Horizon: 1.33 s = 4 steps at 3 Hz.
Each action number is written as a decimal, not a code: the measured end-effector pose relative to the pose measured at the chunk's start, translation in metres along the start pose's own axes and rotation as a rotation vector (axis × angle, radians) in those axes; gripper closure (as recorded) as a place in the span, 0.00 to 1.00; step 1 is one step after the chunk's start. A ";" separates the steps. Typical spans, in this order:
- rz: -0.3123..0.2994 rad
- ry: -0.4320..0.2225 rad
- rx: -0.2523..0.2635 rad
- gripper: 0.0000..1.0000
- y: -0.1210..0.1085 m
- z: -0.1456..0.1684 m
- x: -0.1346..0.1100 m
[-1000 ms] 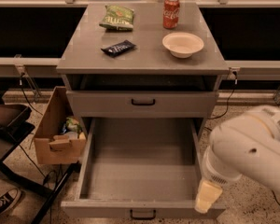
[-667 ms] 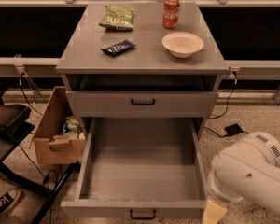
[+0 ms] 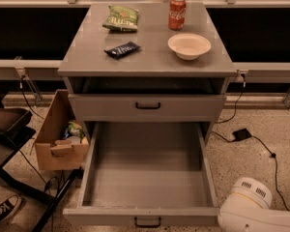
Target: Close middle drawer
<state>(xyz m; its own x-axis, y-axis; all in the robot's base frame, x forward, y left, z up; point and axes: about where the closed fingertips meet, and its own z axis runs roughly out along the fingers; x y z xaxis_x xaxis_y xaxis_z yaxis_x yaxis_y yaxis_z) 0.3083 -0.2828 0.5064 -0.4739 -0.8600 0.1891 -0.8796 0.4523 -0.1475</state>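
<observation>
The middle drawer (image 3: pixel 148 178) of the grey cabinet is pulled far out toward me, and its long deep box is empty. Its flat front with a small black bar handle (image 3: pixel 148 221) is at the bottom edge of the camera view. Above it the uppermost grey front (image 3: pixel 148 108) is shut. The lowest drawer is hidden under the open one. My gripper is out of view. Only a white rounded part of my arm (image 3: pixel 253 211) shows at the bottom right, just right of the open drawer's front corner.
On the cabinet top (image 3: pixel 150 64) are a green snack bag (image 3: pixel 121 17), a dark bar (image 3: pixel 122 49), a red can (image 3: pixel 177 13) and a white bowl (image 3: pixel 189 46). A cardboard box (image 3: pixel 55 139) stands left of the drawer. A black adaptor with a cable (image 3: pixel 241 133) lies on the floor at the right.
My arm has dropped down and to the right, leaving only its white housing in view. The gripper has gone below the frame edge. The drawer is as far out as before.
</observation>
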 end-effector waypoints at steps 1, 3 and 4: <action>0.006 -0.020 -0.032 0.80 0.023 0.046 -0.010; 0.011 -0.157 -0.079 1.00 0.030 0.109 -0.051; 0.010 -0.222 -0.030 1.00 0.006 0.117 -0.067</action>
<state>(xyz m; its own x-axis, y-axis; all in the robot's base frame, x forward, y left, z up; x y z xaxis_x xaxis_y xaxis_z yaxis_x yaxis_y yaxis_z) 0.3401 -0.2498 0.3797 -0.4651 -0.8847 -0.0310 -0.8771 0.4652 -0.1192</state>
